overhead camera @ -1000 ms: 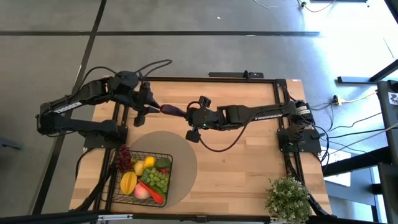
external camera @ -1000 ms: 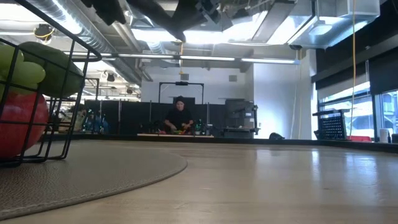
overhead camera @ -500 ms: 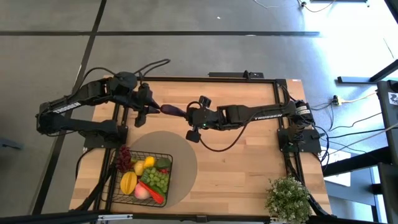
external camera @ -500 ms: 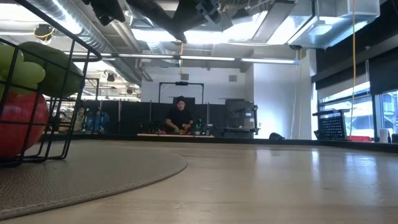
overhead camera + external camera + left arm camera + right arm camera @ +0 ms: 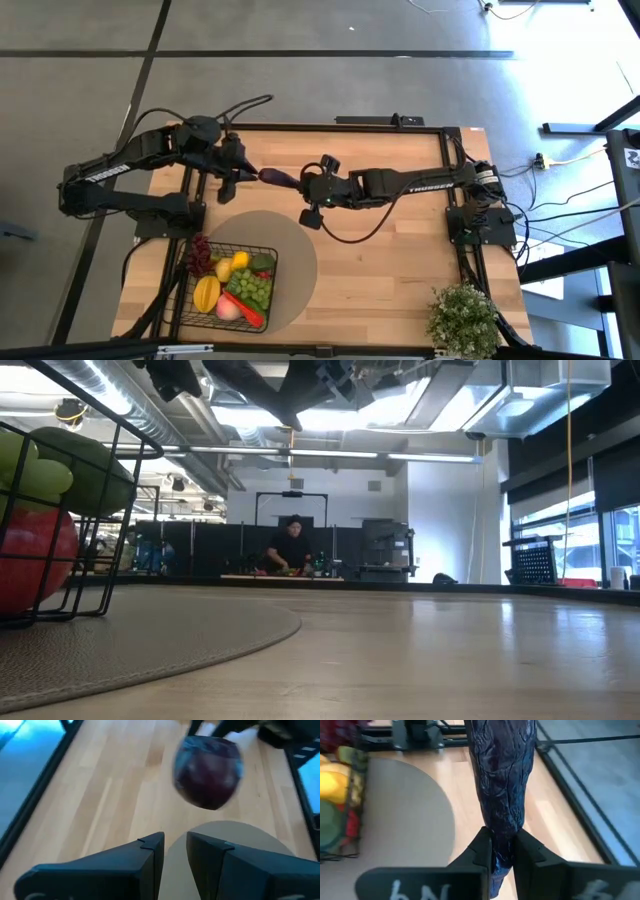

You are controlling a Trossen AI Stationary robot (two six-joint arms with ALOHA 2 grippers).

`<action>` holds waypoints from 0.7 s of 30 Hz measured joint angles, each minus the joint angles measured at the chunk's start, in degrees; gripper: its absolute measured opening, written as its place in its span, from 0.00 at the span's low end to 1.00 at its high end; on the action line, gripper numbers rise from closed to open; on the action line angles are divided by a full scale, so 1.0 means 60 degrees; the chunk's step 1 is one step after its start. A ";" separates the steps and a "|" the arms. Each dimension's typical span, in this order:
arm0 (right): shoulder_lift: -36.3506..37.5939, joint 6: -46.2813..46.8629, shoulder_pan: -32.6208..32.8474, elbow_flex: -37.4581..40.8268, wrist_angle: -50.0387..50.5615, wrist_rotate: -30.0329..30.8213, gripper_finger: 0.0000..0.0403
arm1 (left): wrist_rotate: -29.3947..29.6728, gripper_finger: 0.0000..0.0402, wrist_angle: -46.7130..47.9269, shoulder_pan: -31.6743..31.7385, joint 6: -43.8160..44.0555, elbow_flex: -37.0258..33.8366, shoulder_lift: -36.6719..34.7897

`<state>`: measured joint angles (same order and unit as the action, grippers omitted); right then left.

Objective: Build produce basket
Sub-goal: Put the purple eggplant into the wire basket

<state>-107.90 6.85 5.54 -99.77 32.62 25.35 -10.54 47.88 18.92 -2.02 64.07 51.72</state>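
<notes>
My right arm (image 5: 400, 185) reaches across the table toward the left side. Its gripper (image 5: 503, 851) is clamped on the narrow end of the eggplant (image 5: 504, 780) and holds it in the air. My left arm (image 5: 130, 160) points toward it. The left gripper (image 5: 174, 851) has its fingers slightly apart and holds nothing, just beside the eggplant's round end.
</notes>
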 joint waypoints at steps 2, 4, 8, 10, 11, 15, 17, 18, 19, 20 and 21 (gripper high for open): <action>-0.0003 0.0215 -0.0004 0.0000 -0.0081 -0.0403 0.08 | 0.0168 0.18 0.0009 0.0004 -0.0004 0.0000 -0.0001; -0.0004 0.0313 -0.0006 0.0000 -0.0386 -0.0970 0.08 | 0.0156 0.18 0.0079 0.0004 -0.0004 0.0000 -0.0115; -0.0004 0.0344 -0.0004 0.0000 -0.1024 -0.1818 0.08 | 0.0149 0.18 0.0300 0.0011 -0.0011 0.0000 -0.0548; -0.0050 0.0310 0.0007 -0.0018 -0.1242 -0.1974 0.08 | 0.0067 0.18 0.0429 0.0006 -0.0011 0.0000 -0.0801; -0.0073 0.0296 0.0007 -0.0018 -0.1233 -0.1963 0.08 | -0.0099 0.18 0.0473 0.0004 -0.0008 0.0000 -0.0953; -0.0230 0.0171 0.0088 -0.0011 -0.1031 -0.1477 0.08 | -0.0957 0.18 0.0481 0.0004 0.0069 0.0000 -0.1576; -0.0288 0.0027 0.0119 -0.0007 -0.1037 -0.1382 0.08 | -0.1218 0.18 0.0484 0.0004 0.0071 0.0000 -0.1832; -0.0295 0.0032 0.0121 -0.0007 -0.1040 -0.1351 0.08 | -0.1294 0.18 0.0481 0.0004 0.0083 0.0000 -0.1960; -0.0299 0.0074 0.0124 -0.0007 -0.1024 -0.1341 0.08 | -0.1356 0.18 0.0484 0.0004 0.0170 0.0000 -0.2082; -0.0302 0.0136 0.0124 -0.0007 -0.1055 -0.1345 0.08 | -0.1385 0.18 0.0467 0.0004 0.0315 0.0000 -0.2194; -0.0302 0.0291 0.0124 -0.0007 -0.1112 -0.1345 0.08 | -0.1392 0.18 0.0425 0.0004 0.0478 0.0000 -0.2301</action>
<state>-109.71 8.60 6.28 -99.81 25.95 17.28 -18.90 50.43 18.94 0.85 64.07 37.92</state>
